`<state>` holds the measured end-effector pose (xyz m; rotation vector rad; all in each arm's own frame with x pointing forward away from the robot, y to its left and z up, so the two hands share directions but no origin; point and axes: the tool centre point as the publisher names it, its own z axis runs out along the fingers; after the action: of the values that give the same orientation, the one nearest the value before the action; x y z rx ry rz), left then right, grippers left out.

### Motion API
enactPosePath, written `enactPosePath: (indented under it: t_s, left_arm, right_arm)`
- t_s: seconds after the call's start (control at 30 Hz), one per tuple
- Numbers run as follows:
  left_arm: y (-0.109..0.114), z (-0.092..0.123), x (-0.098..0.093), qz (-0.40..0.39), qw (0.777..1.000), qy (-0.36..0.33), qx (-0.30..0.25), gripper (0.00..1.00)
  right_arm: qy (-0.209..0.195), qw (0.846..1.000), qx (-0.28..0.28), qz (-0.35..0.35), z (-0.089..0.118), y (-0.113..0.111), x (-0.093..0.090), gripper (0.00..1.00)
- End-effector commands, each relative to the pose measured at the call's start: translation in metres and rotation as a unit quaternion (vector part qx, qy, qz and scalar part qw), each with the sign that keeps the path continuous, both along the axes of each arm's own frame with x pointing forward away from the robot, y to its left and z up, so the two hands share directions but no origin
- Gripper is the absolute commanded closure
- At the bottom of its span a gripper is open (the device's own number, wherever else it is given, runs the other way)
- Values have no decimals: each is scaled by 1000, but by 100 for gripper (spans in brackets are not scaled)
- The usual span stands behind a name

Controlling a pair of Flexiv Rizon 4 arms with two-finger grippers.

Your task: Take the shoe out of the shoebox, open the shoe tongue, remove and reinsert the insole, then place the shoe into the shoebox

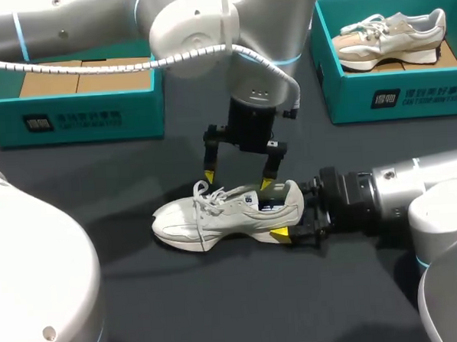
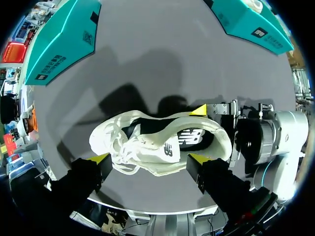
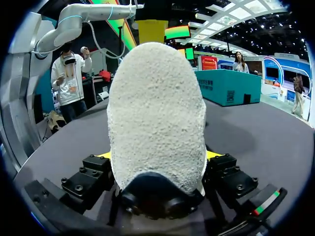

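A white sneaker stands on its sole on the dark table, toe to the left. My right gripper comes in level from the right and is shut on its heel, one yellow tip in front and one behind. In the right wrist view the rough white heel fills the space between that gripper's fingers. My left gripper points straight down just above the shoe's collar and laces, open and holding nothing. From the left wrist, the sneaker lies just beyond its spread tips, laces loose.
A teal shoebox with cardboard inside stands at the back left. Another teal shoebox at the back right holds a second sneaker. Dark table surface lies around the shoe.
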<state>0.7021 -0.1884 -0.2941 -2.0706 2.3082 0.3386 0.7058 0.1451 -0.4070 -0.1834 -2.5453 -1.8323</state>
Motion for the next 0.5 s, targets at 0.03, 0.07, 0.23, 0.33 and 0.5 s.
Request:
enactPosePath:
  t_s: [0.03, 0.07, 0.23, 0.33, 0.5]
  left_arm:
    - [-6, -17, -3, 1, 1000, -6, 8, 0]
    - [-7, -19, -3, 0, 1000, -5, 8, 0]
    - [-14, -28, -5, -6, 1000, -6, 21, 0]
    - [-16, -33, -7, -7, 999, -6, 35, 0]
    - [-13, -40, -8, -8, 998, 5, 54, 0]
  right_arm:
    - [0, 1000, -2, -1, -1, 1, 0, 100]
    - [0, 1000, -2, -1, -1, 1, 0, 100]
    - [0, 1000, -2, -1, -1, 1, 0, 100]
    - [0, 1000, -2, -1, -1, 1, 0, 100]
    - [0, 1000, -2, -1, -1, 1, 0, 100]
